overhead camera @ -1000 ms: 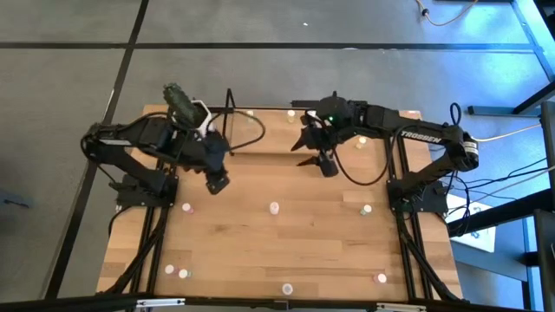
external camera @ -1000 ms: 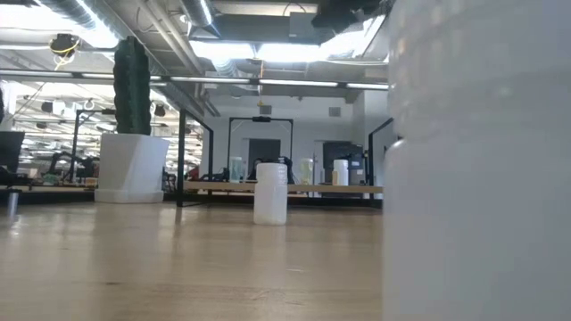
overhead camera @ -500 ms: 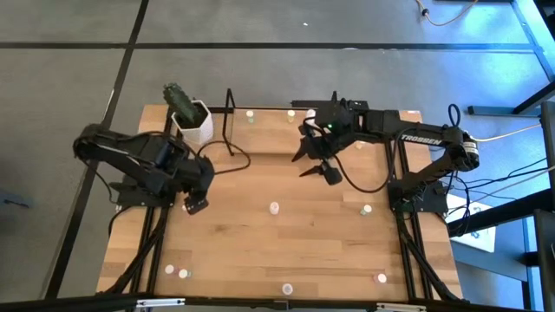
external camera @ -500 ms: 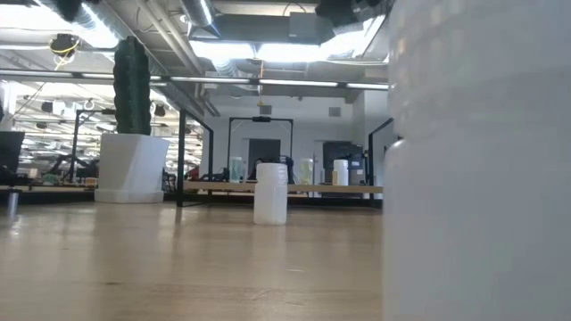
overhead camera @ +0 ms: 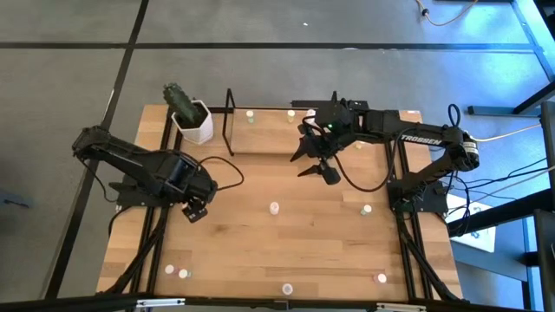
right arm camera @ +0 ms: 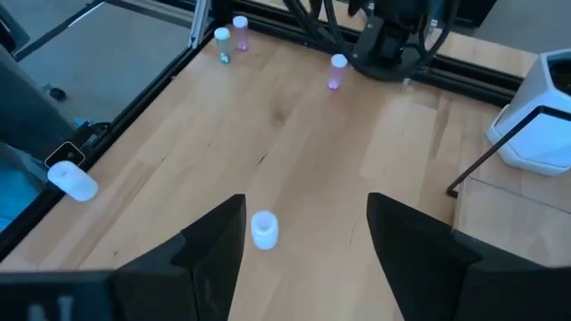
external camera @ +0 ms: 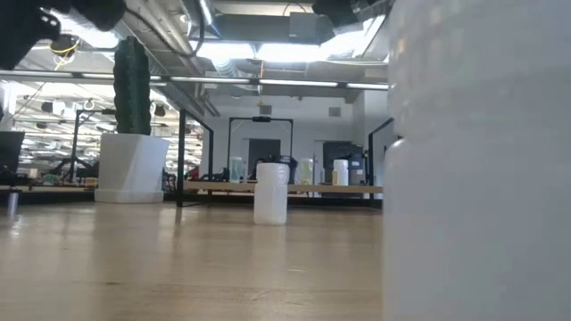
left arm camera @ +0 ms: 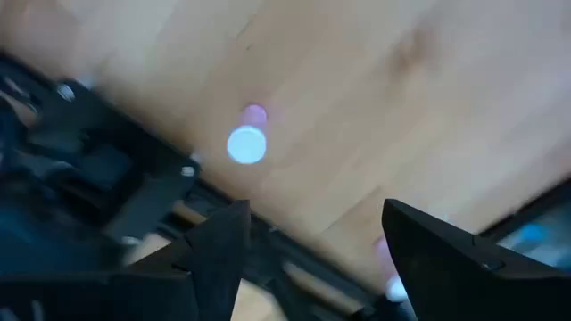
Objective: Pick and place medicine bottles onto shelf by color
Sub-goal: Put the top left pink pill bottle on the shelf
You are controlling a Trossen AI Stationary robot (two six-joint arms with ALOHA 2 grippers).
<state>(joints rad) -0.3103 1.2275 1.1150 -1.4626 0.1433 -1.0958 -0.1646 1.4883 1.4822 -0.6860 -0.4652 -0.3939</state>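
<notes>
Your left gripper (overhead camera: 198, 211) hangs low over the left side of the table (overhead camera: 286, 251), fingers spread with bare wood between them; it holds nothing. Just ahead of its fingers (left arm camera: 223, 250) in its wrist view stands a white-capped pink bottle (left arm camera: 247, 143), apart from both tips. In the high view that bottle is mostly hidden under the gripper. Nearer your edge of the table, two bottles (overhead camera: 176, 271) stand close together near the left corner, one more (overhead camera: 287, 289) sits at the middle of the near edge, and a pink one (overhead camera: 380, 278) stands toward the right corner.

Your right gripper (overhead camera: 314, 164) hovers farther back, above the middle of the table just in front of the shelf (overhead camera: 260, 130). Its fingers (right arm camera: 214, 245) are parted and empty too. Ahead of them and between their lines stands a white bottle (right arm camera: 264, 229), apart from both tips; in the high view it is the one at the table's centre (overhead camera: 274, 208). Another bottle (overhead camera: 366, 209) stands to that gripper's right, near the right arm's base.

Beyond the grippers, the shelf carries a few bottles (overhead camera: 250, 113) along its wooden floor. A cactus pot (overhead camera: 192, 121) stands just outside the shelf's left end loop.

In the low view one bottle (external camera: 477, 160) stands so near the lens that it fills the right side; another (external camera: 270, 192) is at mid-table, with the shelf bottles (external camera: 339, 172) behind.
</notes>
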